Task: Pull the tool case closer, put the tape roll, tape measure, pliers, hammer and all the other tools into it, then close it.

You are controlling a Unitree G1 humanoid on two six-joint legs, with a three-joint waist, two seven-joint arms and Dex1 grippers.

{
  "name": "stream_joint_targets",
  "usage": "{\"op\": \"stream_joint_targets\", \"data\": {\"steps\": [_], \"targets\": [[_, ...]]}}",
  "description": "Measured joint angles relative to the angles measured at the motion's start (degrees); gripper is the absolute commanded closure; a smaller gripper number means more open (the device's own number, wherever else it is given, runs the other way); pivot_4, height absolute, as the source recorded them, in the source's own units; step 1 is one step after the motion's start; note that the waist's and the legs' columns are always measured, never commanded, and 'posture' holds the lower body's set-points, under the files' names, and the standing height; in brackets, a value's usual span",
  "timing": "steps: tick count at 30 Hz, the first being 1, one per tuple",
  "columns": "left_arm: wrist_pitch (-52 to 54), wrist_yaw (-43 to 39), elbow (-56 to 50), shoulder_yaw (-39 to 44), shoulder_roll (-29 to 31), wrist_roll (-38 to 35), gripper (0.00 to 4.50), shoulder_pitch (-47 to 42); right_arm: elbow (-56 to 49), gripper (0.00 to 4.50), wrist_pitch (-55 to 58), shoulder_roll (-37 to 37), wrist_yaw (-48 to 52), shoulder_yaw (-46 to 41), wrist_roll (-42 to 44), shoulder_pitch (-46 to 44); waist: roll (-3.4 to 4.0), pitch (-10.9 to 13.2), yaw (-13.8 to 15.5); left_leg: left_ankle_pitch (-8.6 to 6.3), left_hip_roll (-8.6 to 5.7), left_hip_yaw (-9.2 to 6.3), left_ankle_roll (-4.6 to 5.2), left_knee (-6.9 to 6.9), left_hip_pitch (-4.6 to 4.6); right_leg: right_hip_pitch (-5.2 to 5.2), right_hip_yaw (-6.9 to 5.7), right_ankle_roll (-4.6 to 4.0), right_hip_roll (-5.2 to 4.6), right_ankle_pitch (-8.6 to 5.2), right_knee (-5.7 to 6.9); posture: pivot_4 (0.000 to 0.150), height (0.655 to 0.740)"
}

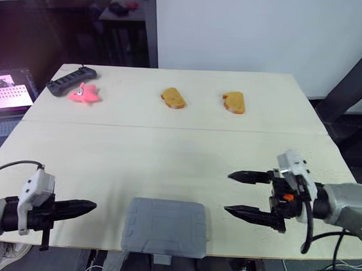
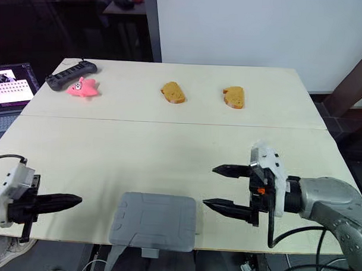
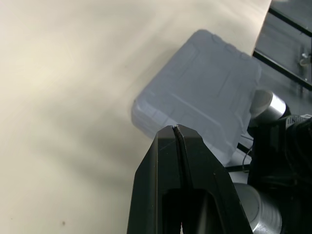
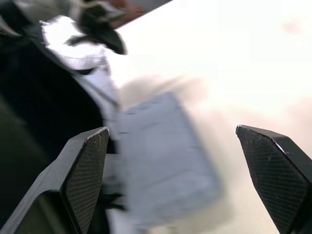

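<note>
Left gripper [image 1: 90, 207] pressed together, holding nothing, tips aimed at the tool case [image 1: 165, 226] just to its right; right gripper [image 1: 228, 192] spread wide, holding nothing, case just to its left, not touching; case shut, between both grippers at the near table [image 1: 168, 153] edge; well beyond both grippers, two bread pieces [image 1: 173, 98], a pink toy [image 1: 84, 94], a black power strip [image 1: 72, 80]
</note>
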Motion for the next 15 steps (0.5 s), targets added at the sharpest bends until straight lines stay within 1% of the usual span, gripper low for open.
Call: {"op": "stream_joint_targets", "data": {"steps": [3, 7, 15], "targets": [[0.20, 0.79, -0.15, -0.05, -0.57, 0.60, 4.50, -1.93, 1.79, 0.08, -7.36, -0.30, 2.25, 0.37, -5.97, 3.75, -0.02, 0.01, 0.04, 0.00, 0.00, 0.00, 0.00, 0.01, -0.02, 0.01, 0.00, 0.03, -0.01, 0.01, -0.01, 0.150, 0.7400], [0.29, 1.34, -1.06, -0.10, -0.79, 1.28, 4.50, -2.99, 3.81, 0.08, -15.57, -0.41, 4.70, 3.45, -12.56, 7.84, -0.02, 0.01, -0.04, 0.00, 0.00, 0.01, 0.00, 0.03, 0.02, 0.04, 0.01, 0.00, -0.01, 0.01, 0.00, 0.150, 0.7400], [0.28, 1.21, -1.05, -0.45, -1.14, 2.25, 4.50, -4.24, 5.00, 0.08, -21.23, -0.39, 5.79, 6.19, -16.32, 9.88, -0.03, 0.01, 0.01, 0.00, -0.01, 0.02, 0.00, 0.10, 0.06, 0.11, 0.03, -0.07, -0.01, 0.03, 0.02, 0.150, 0.7400]]}}
